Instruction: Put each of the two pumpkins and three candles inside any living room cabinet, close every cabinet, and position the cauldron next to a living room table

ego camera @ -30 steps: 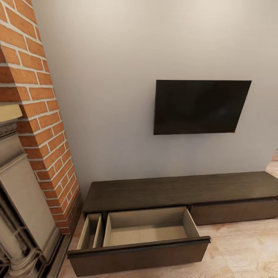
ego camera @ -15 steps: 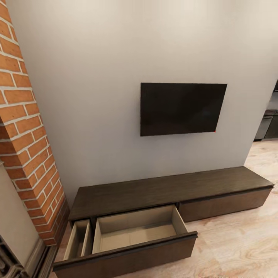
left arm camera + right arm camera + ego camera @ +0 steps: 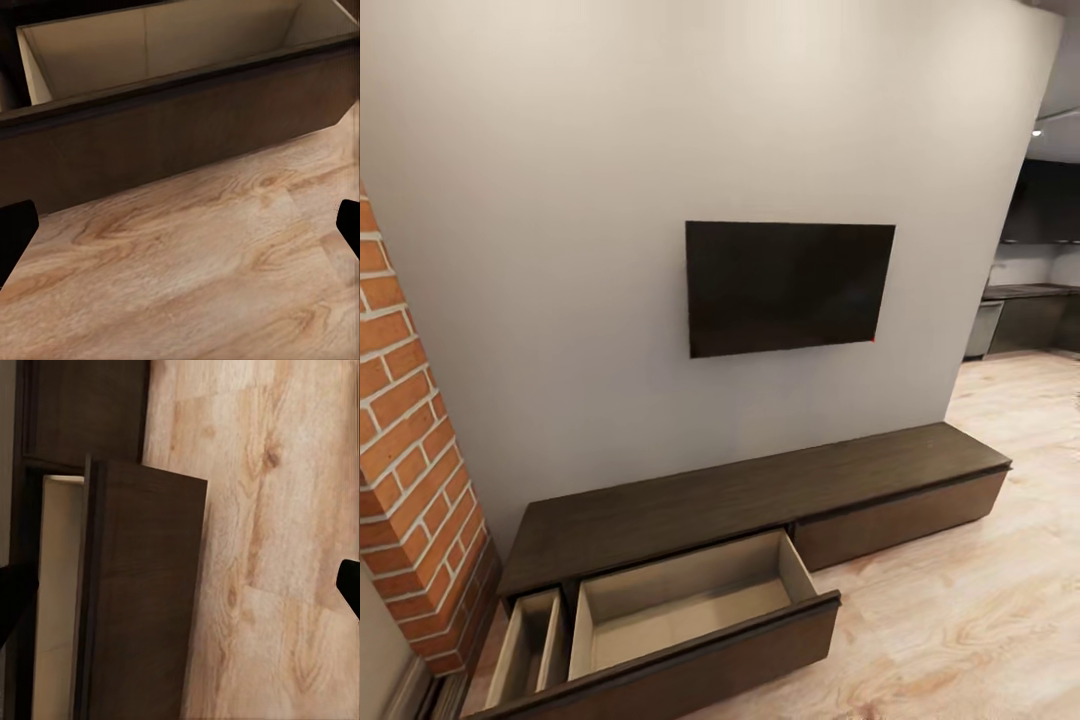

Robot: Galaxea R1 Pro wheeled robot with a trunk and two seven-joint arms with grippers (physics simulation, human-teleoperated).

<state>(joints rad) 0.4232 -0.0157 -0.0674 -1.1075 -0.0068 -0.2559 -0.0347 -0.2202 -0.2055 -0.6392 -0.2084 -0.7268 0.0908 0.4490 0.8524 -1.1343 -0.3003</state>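
Best read as a travel leg, with nothing carried; judged to be a turn away from the cabinet (image 3: 760, 495) toward the rest of the living room in search of pumpkins and candles, none of them visible here. Worth leaving the wide drawer (image 3: 690, 610) pulled out, since the beige interior looks bare and roomy enough for several small things; worth remembering too that it must be pushed shut at the end. Better to steer the base wide of the projecting drawer front (image 3: 180, 127), which juts out over the floor (image 3: 980, 600) and could catch an arm or the base in a tight swing.

Left hand (image 3: 180, 240): dark fingertips (image 3: 15, 232) at both edges of the wrist view, spread wide, released, nothing between them but plank floor just short of the drawer front. Right hand (image 3: 180, 600): fingertips (image 3: 351, 585) likewise far apart, released, over the floor beside the drawer's end.

Around: long low dark console against a pale wall (image 3: 610, 150), flat top bare; narrower compartment (image 3: 530, 655) also standing open at the fireplace end; right-hand drawer front closed. Black TV (image 3: 788, 286) mounted above. Brick fireplace (image 3: 410, 480) close on the left, a limit on any swing that way. Open floor to the right, leading to a dim kitchen (image 3: 1030, 290) with dark units, not the place for this task. Cauldron and coffee table not yet located.
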